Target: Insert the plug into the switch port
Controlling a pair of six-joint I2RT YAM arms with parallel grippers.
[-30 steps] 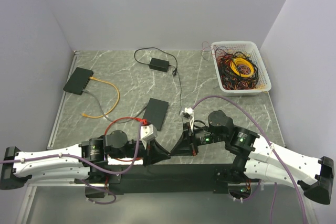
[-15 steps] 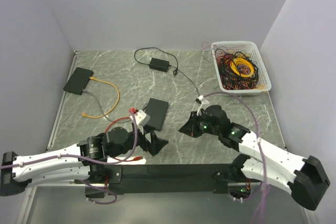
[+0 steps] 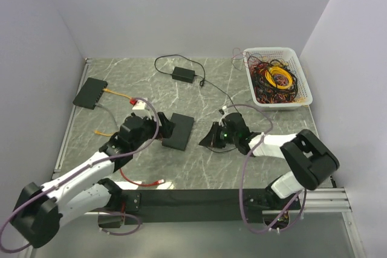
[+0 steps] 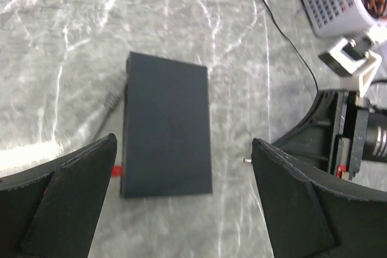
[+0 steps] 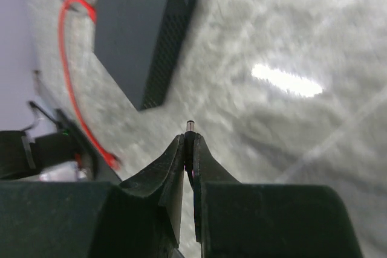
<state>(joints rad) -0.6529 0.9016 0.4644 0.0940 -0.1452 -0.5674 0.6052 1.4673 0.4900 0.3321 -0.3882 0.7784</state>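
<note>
Red cable (image 3: 140, 181) is lying nearest the arm bases, on the near side of the switch (image 3: 178, 131). Your left gripper (image 3: 164, 127) is hovering over the switch's left edge with its fingers spread wide, gripping nothing. Your right gripper (image 5: 189, 144) is sitting just right of the switch, jaws pressed together and pinching the plug (image 5: 190, 126). The plug's metal tip is pointing toward the switch's right side, apart from it. Beyond the switch a black power adapter (image 3: 183, 74) is resting, its thin lead running toward your right gripper. Far right of the switch, a white basket (image 3: 284, 106) is holding tangled cables.
</note>
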